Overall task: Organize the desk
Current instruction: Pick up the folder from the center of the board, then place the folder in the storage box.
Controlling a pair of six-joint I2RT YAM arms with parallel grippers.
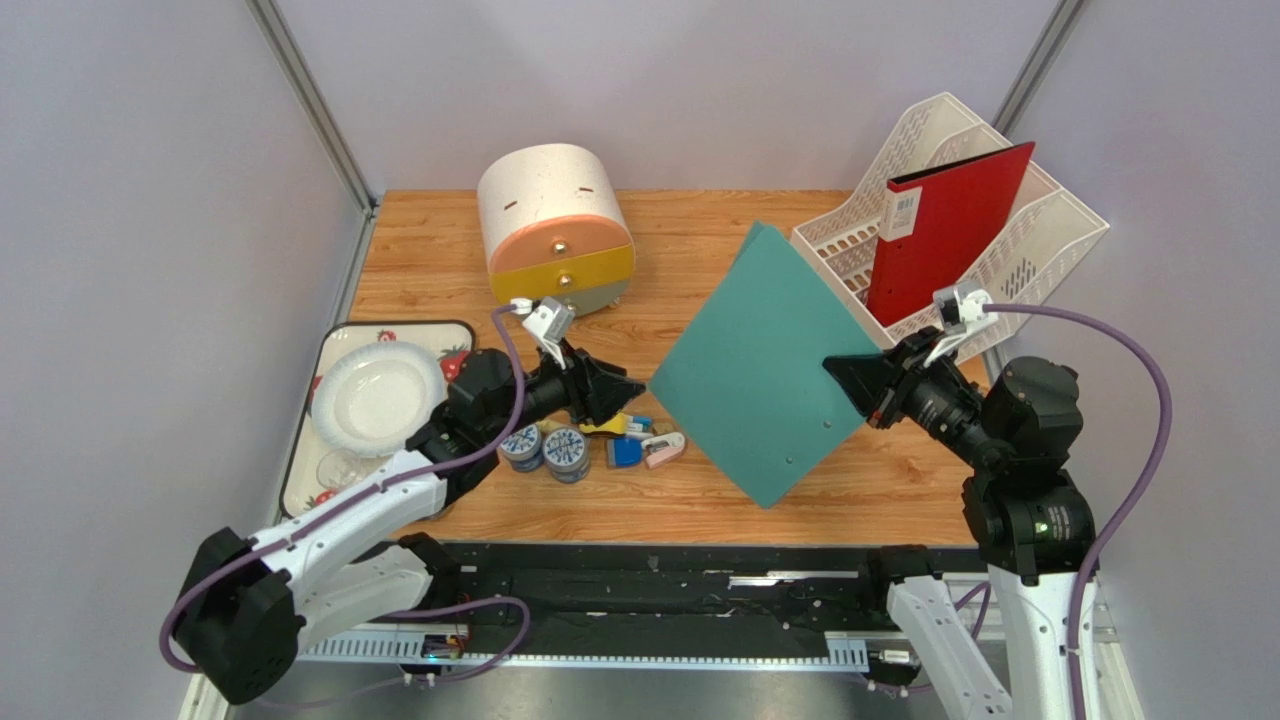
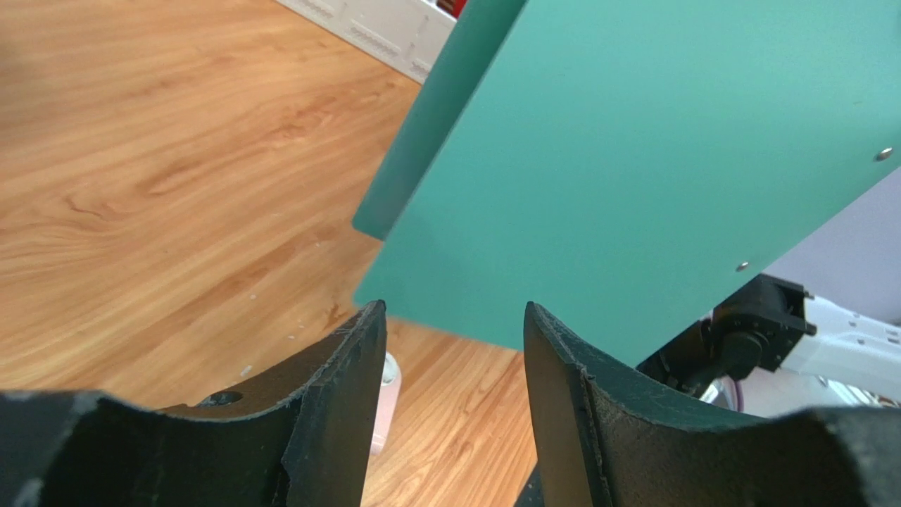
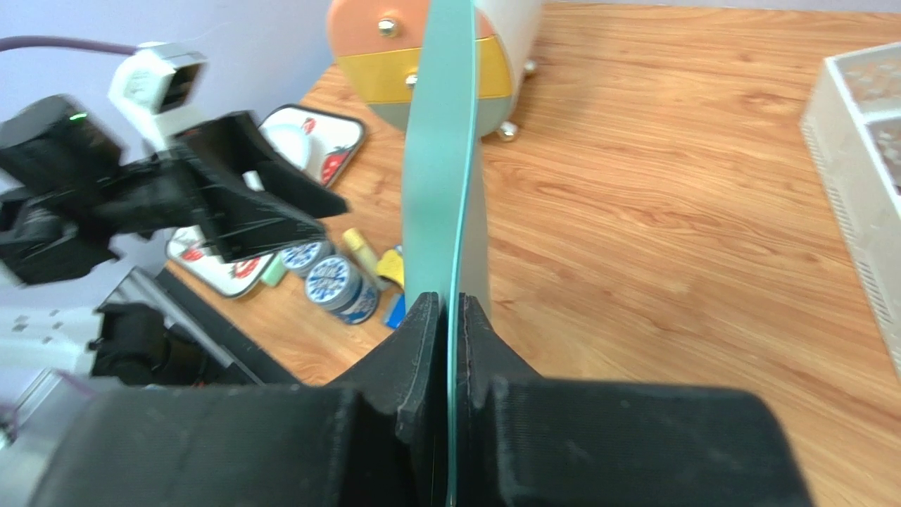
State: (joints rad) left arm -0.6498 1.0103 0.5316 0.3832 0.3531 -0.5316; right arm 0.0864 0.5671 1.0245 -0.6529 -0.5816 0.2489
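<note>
Teal board is what we have in hand: a teal folder [image 1: 759,368] is pinched by one edge in the right claw [image 1: 845,375], whose jaws are pressed tight on the thin sheet, as the right wrist view shows edge-on. The bench [image 1: 706,240] spreads beneath everything, between the frame rails. We judge the step to be filing this folder into the white file rack [image 1: 1052,225] at the bench's far right corner, where a red folder [image 1: 950,225] already leans in one slot. The left claw [image 1: 624,393] hangs near the folder's lower left edge, jaws parted and nothing between them; it may be there to steady the board, though we cannot be sure. The next move, as we see it, calls for lifting the folder, turning it to match the slant of the rack's dividers, and sliding it into a free slot beside the red one. The rack's front wall and the red folder itself stand in the way on that side. Beside the left claw lie two blue patterned tins [image 1: 544,447] and a scatter of small stationery pieces [image 1: 639,443], not yet sorted. A round drawer box [image 1: 556,225] stands at the back, and a strawberry-print tray [image 1: 338,342] carrying a white plate [image 1: 373,393] sits at the left edge.
</note>
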